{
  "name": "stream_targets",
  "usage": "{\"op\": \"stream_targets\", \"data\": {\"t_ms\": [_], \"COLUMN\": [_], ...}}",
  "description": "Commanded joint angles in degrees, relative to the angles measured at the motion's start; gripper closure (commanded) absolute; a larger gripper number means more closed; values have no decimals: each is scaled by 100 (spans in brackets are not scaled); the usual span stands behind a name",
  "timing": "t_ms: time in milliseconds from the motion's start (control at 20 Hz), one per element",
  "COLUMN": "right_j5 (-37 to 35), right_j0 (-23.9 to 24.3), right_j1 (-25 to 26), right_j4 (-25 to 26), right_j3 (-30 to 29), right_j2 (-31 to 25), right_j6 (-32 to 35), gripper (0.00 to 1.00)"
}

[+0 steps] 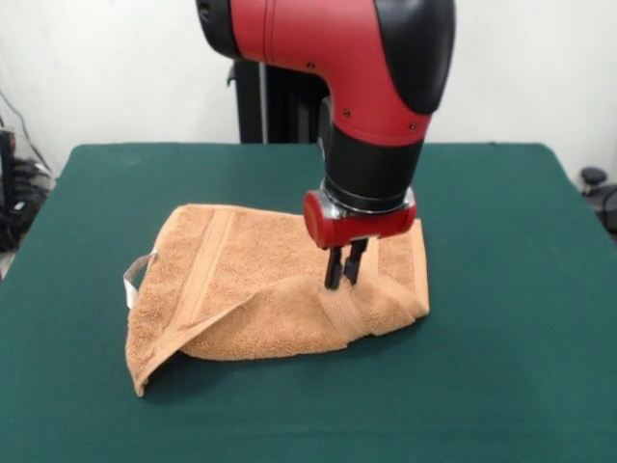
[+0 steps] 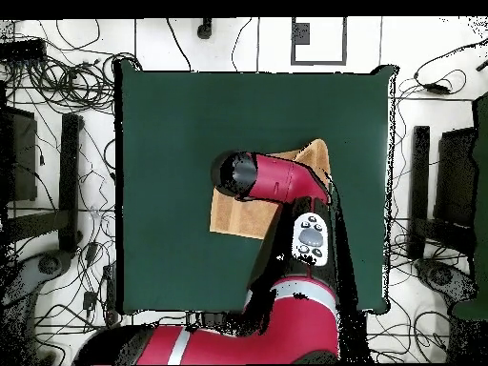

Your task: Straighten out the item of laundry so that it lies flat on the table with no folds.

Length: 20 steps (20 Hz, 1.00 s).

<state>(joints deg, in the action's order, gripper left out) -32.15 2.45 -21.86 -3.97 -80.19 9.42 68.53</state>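
Note:
The orange-tan towel [image 1: 253, 282] lies in the middle of the green table [image 1: 501, 251], crumpled, with its near edge folded back over itself and a white tag [image 1: 136, 280] at its left. My gripper [image 1: 344, 280] points straight down at the folded ridge on the towel's right part. Its fingers [image 1: 334, 270] are close together and pinch a raised fold. In the overhead view the arm [image 2: 276, 181] covers the gripper and most of the towel [image 2: 238, 217]; the towel sticks out on two sides.
Wide bare felt surrounds the towel on all sides [image 2: 172, 133]. Cables and stands lie on the floor around the table [image 2: 67, 95]. The robot's pedestal [image 1: 280, 106] stands behind the far edge.

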Motion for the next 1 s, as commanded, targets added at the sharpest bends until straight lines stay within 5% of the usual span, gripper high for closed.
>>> {"op": "stream_targets", "data": {"t_ms": [50,1000], "right_j5": [336,47], "right_j0": [-153,-440], "right_j1": [523,417], "right_j4": [-257,-559], "right_j3": [129,563], "right_j2": [-768,-653], "right_j6": [1262,1580], "gripper": [100,100]}}
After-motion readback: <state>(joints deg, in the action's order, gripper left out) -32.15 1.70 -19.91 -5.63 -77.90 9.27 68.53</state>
